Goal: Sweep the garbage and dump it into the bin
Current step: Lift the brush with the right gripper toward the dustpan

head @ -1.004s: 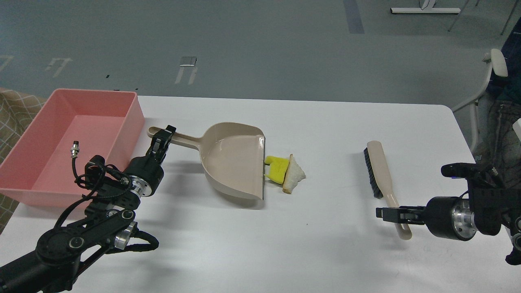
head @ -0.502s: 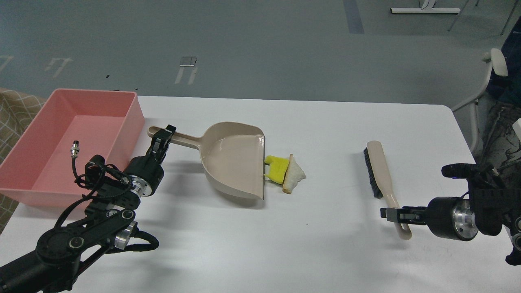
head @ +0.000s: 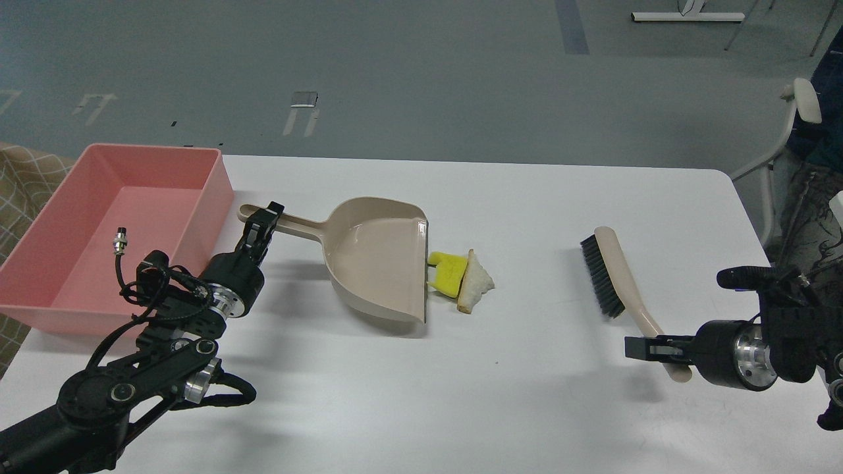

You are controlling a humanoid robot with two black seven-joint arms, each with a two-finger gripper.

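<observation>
Worktop (head: 500, 408): white; carries everything below.
Bin (head: 39, 289): salmon-pink tub at the far-left corner, empty.
Dustpan (head: 382, 257): left of centre, mouth touching the garbage; left gripper (head: 262, 227) has its jaws clamped on the handle.
Brush (head: 609, 273): toward the right edge; since a second ago lifted and tilted, bristles now facing the garbage; right gripper (head: 649, 347), jaws clamped on its handle.
Garbage (head: 461, 280): mid-worktop, unswept; sweeping appears imminent.

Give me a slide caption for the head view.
Left end effector on dustpan handle, right end effector holding brush, garbage at dustpan's mouth.
</observation>
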